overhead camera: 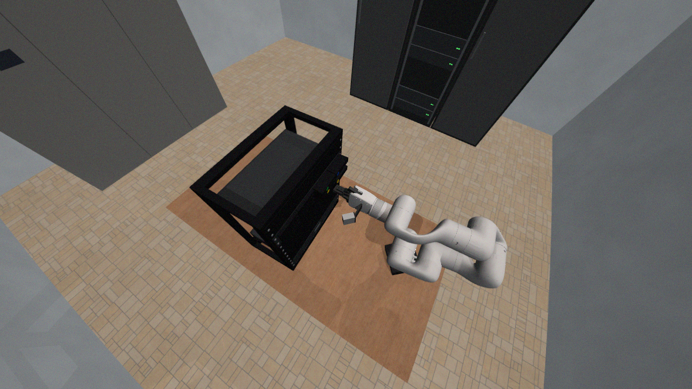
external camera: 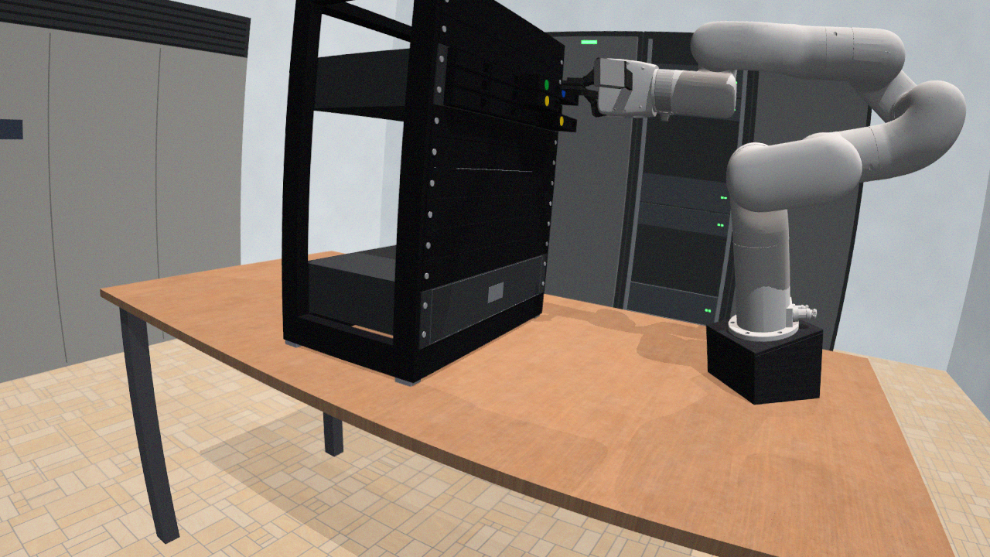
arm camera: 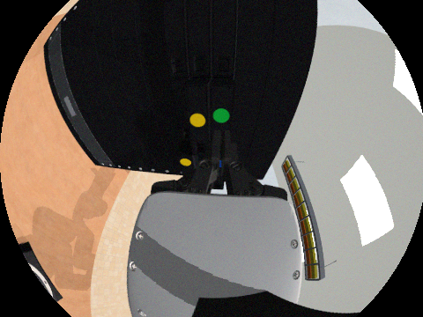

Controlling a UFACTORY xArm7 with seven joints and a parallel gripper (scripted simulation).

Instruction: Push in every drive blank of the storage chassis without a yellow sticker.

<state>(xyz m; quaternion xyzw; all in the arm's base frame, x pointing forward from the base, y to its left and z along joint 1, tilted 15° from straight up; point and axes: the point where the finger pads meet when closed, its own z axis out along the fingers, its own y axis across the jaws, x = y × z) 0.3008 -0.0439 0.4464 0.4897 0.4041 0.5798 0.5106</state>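
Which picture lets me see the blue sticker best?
The exterior view. The blue sticker shows there as a small dot right at the tips of the shut gripper, between the green sticker and the lower yellow sticker. In the wrist view the fingers nearly hide it. The top view is too far off to make it out.

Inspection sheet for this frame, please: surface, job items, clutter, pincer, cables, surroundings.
Surface: wooden table carrying the rack and the arm's black pedestal.
Job's things: green sticker, blue sticker and two yellow stickers at the rack's upper front.
Clutter: nothing seen.
Pincer: pincer shut, empty, its tips at the green-stickered blank.
Cables: nothing seen.
Surroundings: grey cabinets, dark server cabinet with green lights, tiled floor.
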